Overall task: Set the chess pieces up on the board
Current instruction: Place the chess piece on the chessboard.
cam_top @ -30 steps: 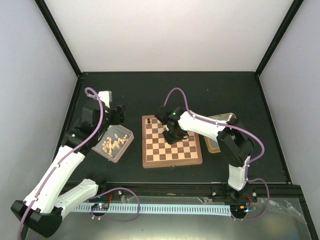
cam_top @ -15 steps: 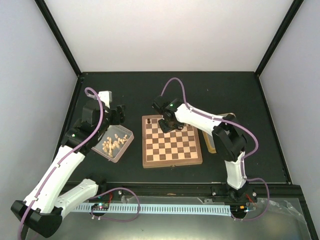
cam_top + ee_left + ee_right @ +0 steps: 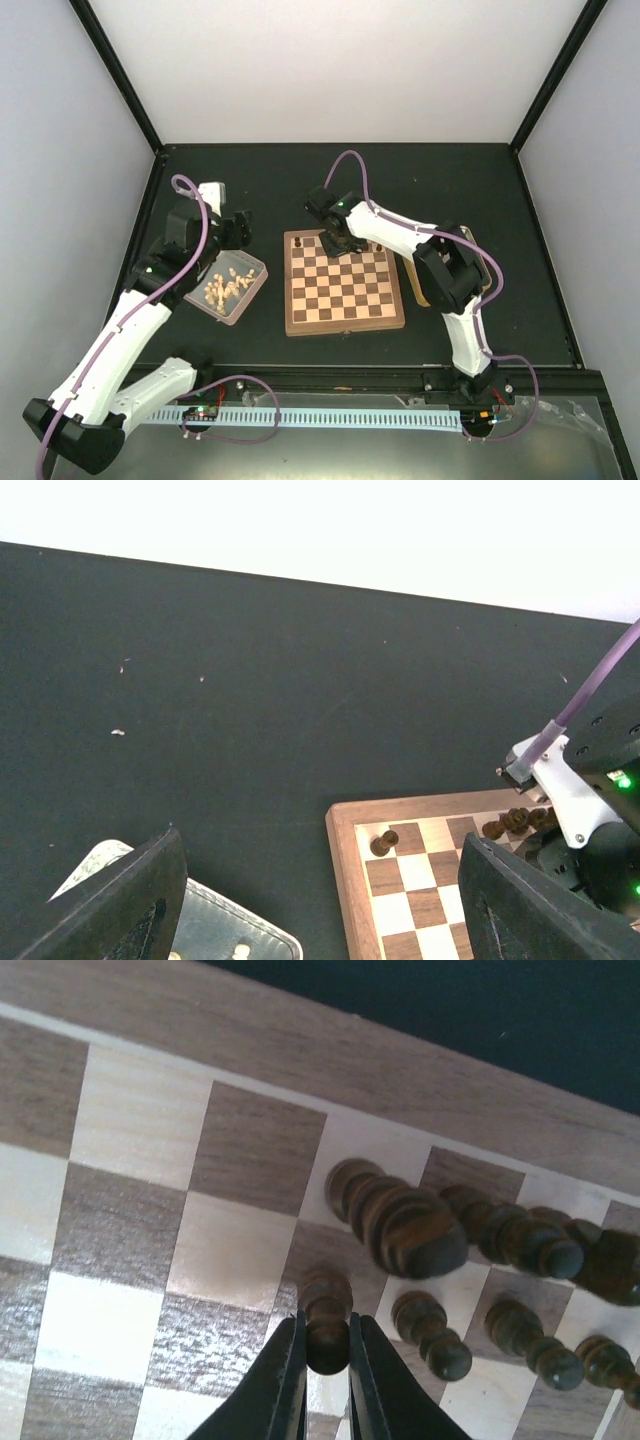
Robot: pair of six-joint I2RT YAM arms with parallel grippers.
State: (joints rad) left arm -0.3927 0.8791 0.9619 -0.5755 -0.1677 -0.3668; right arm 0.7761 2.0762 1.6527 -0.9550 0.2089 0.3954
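Observation:
The board (image 3: 345,322) lies mid-table. My right gripper (image 3: 336,240) is over its far edge and is shut on a dark brown pawn (image 3: 328,1332), which stands upright on a dark square in the second row. Several other dark chess pieces (image 3: 410,1228) stand to the right of it in the back two rows of the board (image 3: 130,1120). One lone dark piece (image 3: 299,243) stands in the far left corner square; it also shows in the left wrist view (image 3: 381,842). My left gripper (image 3: 322,880) is open and empty, above the table left of the board (image 3: 345,880).
A metal tray (image 3: 240,300) holding pale cream pieces sits left of the board; its corner shows in the left wrist view (image 3: 215,930). Another tray (image 3: 422,292) lies right of the board, mostly hidden by the right arm. White walls edge the table.
The right gripper has moved from the board's middle rows toward its far edge, and the arm has folded closer in. The left arm has not moved.

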